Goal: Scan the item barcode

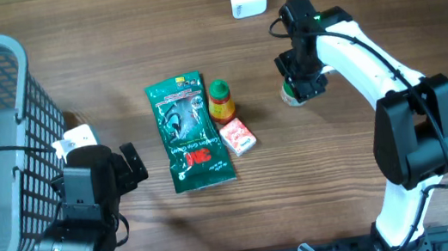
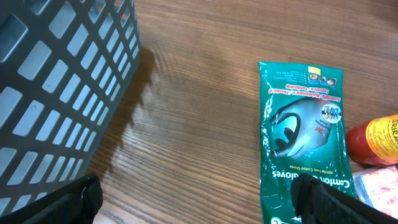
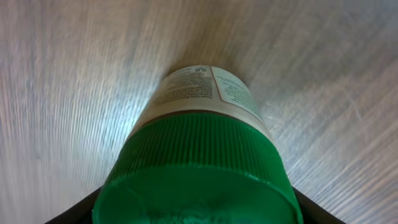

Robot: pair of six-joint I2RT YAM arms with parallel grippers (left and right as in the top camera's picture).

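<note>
Ribbed green cap point(image 3: 199, 168) (round white jar point(image 3: 199, 90)) — grained wooden table point(image 3: 62, 62).

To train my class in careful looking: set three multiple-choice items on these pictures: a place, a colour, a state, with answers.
1. Where is the glove packet? A on the table, between the basket and the sauce bottle; B inside the basket; C hanging off the table's edge.
2. What colour is the lid of the jar under the right gripper? A white; B green; C blue.
3. How is the left gripper? A shut on the packet; B shut on the basket; C open, holding nothing.
1 A, it lies flat there; 2 B, seen close up; 3 C, fingers wide apart.
</note>
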